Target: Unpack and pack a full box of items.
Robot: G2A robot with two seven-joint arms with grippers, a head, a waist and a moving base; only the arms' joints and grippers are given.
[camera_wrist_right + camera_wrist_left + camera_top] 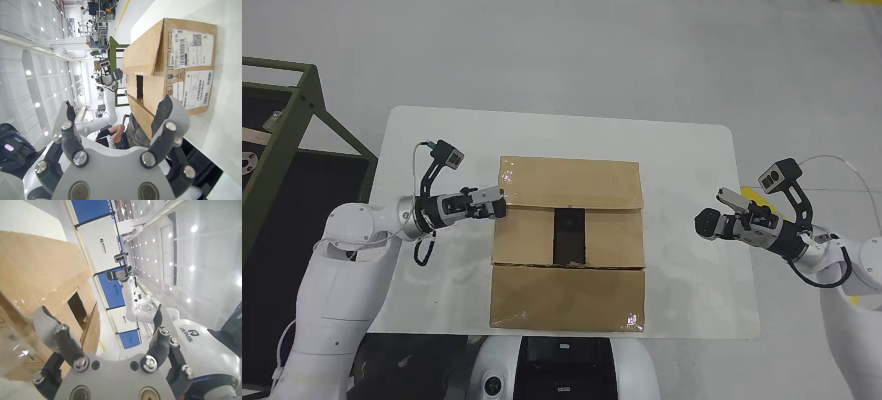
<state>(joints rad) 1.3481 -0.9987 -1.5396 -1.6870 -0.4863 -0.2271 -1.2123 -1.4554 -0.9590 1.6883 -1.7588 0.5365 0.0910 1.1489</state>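
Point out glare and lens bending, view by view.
Top view: tape on the box glints at two corners. Left wrist view: ceiling lamps glare, tape sparkles. Right wrist view: the table edge bows, a wide-lens effect.

One box (542, 240), one table (692, 160), one rack (307, 95), two tools (500, 203) (704, 222)

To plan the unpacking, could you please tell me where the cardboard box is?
Top view: the cardboard box sits centred on the table, open jaws of the left arm by its left edge, the right arm well clear opposite.
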